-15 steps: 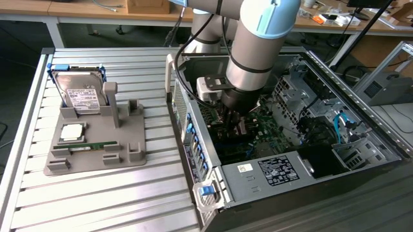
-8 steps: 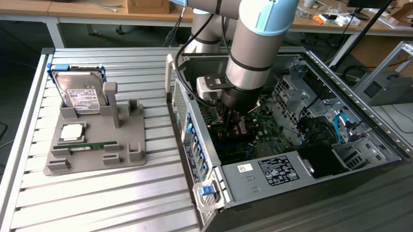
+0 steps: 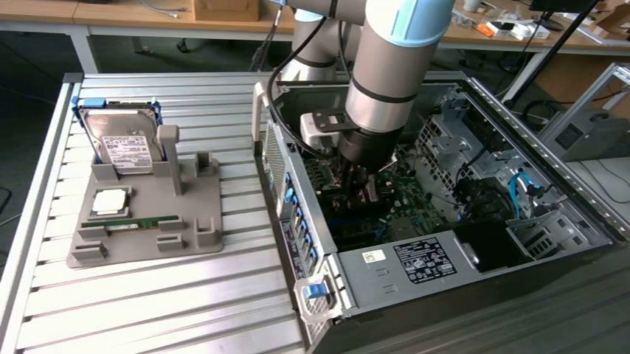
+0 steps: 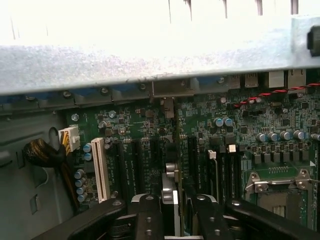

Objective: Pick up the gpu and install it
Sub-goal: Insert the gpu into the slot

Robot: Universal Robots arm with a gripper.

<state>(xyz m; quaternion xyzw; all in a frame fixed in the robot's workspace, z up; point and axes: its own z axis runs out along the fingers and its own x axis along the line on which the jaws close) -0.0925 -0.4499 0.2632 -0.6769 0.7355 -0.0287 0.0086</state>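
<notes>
My gripper [image 3: 359,181] reaches down into the open computer case [image 3: 295,221], just above the green motherboard [image 3: 409,195]. In the wrist view the gripper [image 4: 172,212] is shut on the gpu [image 4: 170,185]. The gpu is a thin dark card with a silvery edge, seen edge-on between the two black fingers [image 4: 148,215]. It hangs upright over the dark expansion slots [image 4: 192,155] in the middle of the motherboard [image 4: 130,125]. Its lower edge is hidden, so I cannot tell whether it touches a slot.
A grey fixture [image 3: 147,236] on the slatted table at the exterior view's left holds a hard drive [image 3: 123,140], a processor [image 3: 111,200] and a green memory stick [image 3: 138,221]. Inside the case are a white slot [image 4: 98,167], a processor socket [image 4: 277,190], cables [image 4: 42,155] and the power supply [image 3: 423,258].
</notes>
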